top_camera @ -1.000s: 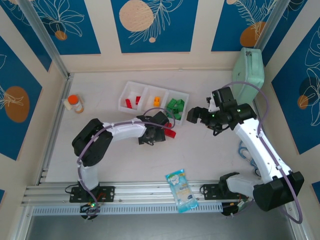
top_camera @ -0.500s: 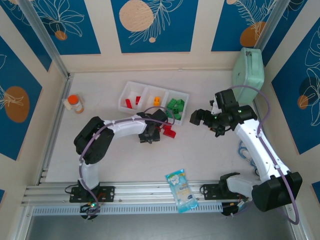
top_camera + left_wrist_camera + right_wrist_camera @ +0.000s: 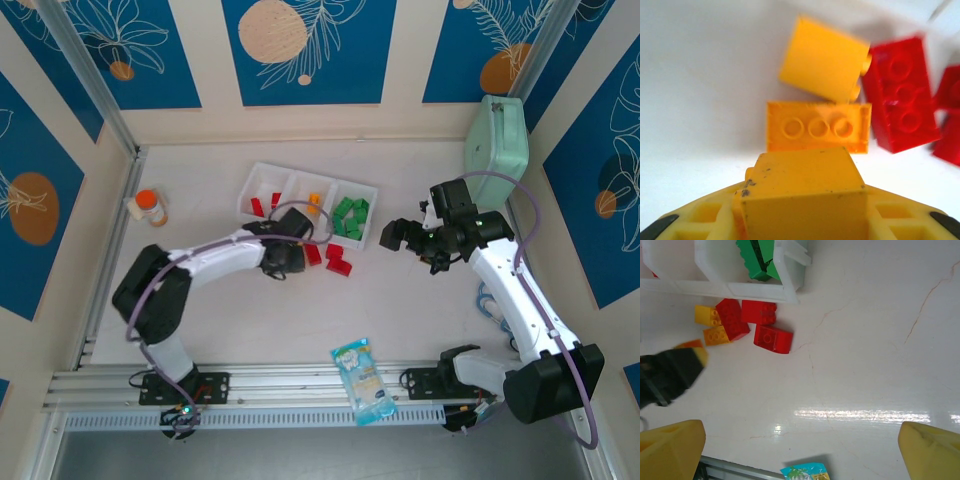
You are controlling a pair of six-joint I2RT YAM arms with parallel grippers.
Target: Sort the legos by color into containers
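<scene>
My left gripper (image 3: pixel 296 240) is shut on a yellow-orange lego (image 3: pixel 805 192), held just left of the loose pile. Beyond it in the left wrist view lie a yellow lego (image 3: pixel 822 60), a flat orange lego (image 3: pixel 817 127) and a red lego (image 3: pixel 900 95). Red legos (image 3: pixel 338 262) sit on the table in front of the white three-compartment tray (image 3: pixel 290 185). The tray holds red legos (image 3: pixel 262 206) on the left, an orange one (image 3: pixel 314 200) in the middle and green ones (image 3: pixel 350 215) on the right. My right gripper (image 3: pixel 400 235) hovers open to the right of the tray, fingers (image 3: pixel 670 450) spread with nothing between them.
An orange-capped bottle (image 3: pixel 150 207) stands at the left wall. A mint-green case (image 3: pixel 497 150) leans at the back right. A blue-and-white snack packet (image 3: pixel 365 380) lies at the near edge by the rail. Bare table lies between the pile and the packet.
My left gripper closed on the yellow-orange lego and drew back to the left, away from the pile. My right gripper shifted slightly right, then stayed still and open.
</scene>
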